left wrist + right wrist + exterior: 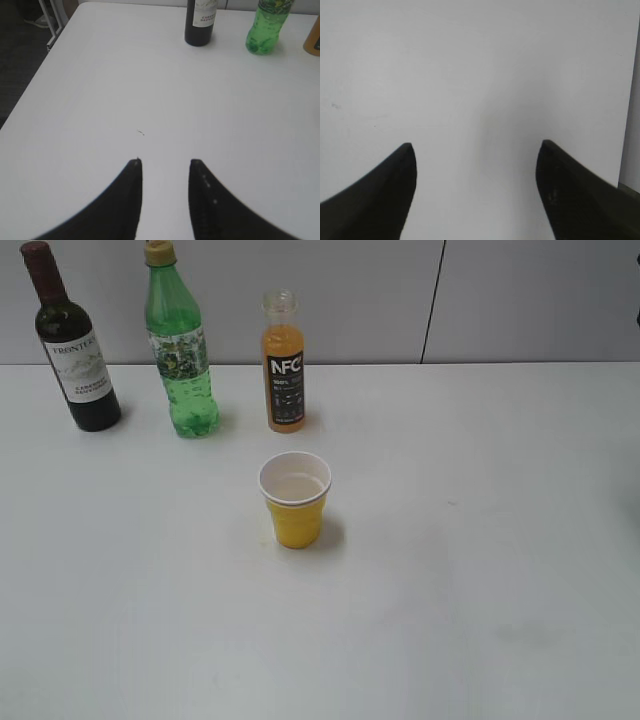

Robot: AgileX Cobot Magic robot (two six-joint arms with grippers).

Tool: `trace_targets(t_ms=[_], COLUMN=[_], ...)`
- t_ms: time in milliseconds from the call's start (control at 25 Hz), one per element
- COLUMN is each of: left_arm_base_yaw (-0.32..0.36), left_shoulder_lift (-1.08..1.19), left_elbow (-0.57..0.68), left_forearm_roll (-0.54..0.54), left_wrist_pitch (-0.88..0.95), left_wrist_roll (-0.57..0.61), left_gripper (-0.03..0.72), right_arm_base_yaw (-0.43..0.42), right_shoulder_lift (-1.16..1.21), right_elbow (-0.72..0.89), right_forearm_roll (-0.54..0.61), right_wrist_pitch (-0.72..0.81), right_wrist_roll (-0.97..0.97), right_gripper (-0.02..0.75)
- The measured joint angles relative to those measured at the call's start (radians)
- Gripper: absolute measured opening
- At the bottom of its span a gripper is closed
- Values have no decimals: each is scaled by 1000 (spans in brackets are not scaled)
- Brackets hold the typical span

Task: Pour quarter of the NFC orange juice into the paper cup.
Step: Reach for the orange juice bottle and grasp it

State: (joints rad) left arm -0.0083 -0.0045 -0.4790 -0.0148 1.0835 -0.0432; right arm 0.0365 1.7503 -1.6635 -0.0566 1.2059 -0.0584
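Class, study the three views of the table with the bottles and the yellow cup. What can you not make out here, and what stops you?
- Small clear NFC orange juice bottle: fine label print too small, exterior view; left wrist view's right edge cuts it to a sliver.
- Dark glass wine bottle and green plastic bottle: tops cut off, left wrist view.
- Yellow paper cup: outside both wrist views.
- Both claws: outside the exterior view.

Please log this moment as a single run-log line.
stage: before grasp | left gripper: open, empty | right gripper: open, empty | juice bottle: upright, uncapped, behind cup | paper cup: upright
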Motion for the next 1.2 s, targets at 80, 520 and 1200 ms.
trace_targets(t_ms=[80,520,1200], left_arm_base_yaw=[0,0,0], left_shoulder_lift=[0,0,0], left_elbow=[0,0,0], left_forearm_roll=[0,0,0], left_wrist_pitch=[0,0,0], left_wrist_roll=[0,0,0], left_gripper=[232,228,228], right_arm_base_yaw=[0,0,0], right_shoulder_lift=[-35,-493,-1158], right_elbow=[32,479,1027], right_forearm_roll=[14,23,24], right_wrist_pitch=[0,5,-91], right_wrist_roll=[-4,-9,-9], right_gripper=[591,591,591])
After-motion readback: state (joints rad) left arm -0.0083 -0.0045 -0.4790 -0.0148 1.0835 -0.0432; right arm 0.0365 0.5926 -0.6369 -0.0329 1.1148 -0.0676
